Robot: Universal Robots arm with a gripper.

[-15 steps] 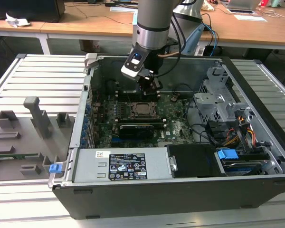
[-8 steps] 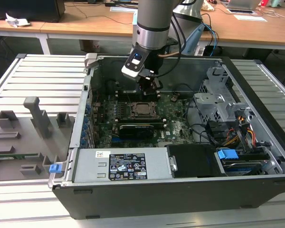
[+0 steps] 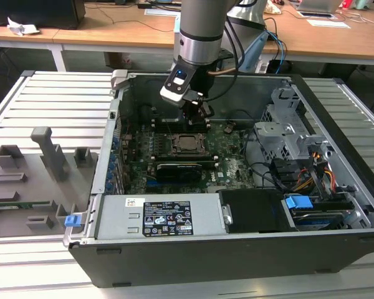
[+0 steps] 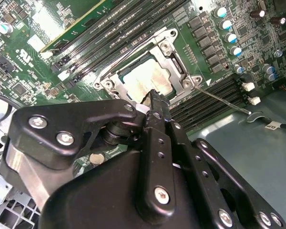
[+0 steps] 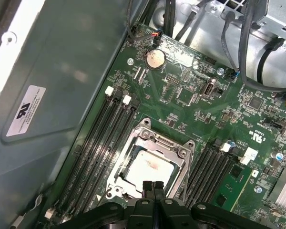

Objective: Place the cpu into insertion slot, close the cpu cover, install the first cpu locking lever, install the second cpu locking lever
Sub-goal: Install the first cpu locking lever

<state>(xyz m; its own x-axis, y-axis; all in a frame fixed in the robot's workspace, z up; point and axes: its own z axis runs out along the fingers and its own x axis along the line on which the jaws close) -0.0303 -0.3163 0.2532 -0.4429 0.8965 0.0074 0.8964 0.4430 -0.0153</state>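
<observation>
The cpu (image 5: 148, 168), a pale silvery square, lies in the insertion slot (image 5: 144, 125) on the green board. The cpu cover (image 5: 159, 139) lies flat over it and frames it. My gripper (image 5: 153, 185) is shut with nothing between its fingers. Its tips hover at the socket's edge, close over the cpu (image 4: 145, 78). One thin locking lever (image 4: 224, 101) sticks out sideways from the socket corner. Another lever (image 4: 133, 52) runs along the socket's side. In the exterior view my gripper (image 3: 196, 113) hangs just above the socket (image 3: 188, 144) inside the open computer case.
Black memory slots (image 5: 97, 143) flank the socket on both sides. A long black card (image 3: 184, 168) lies in front of it, the power supply (image 3: 162, 218) nearer still. A drive cage (image 3: 293, 134) and cables stand at the exterior view's right. Grey fixtures (image 3: 43, 156) sit outside the case.
</observation>
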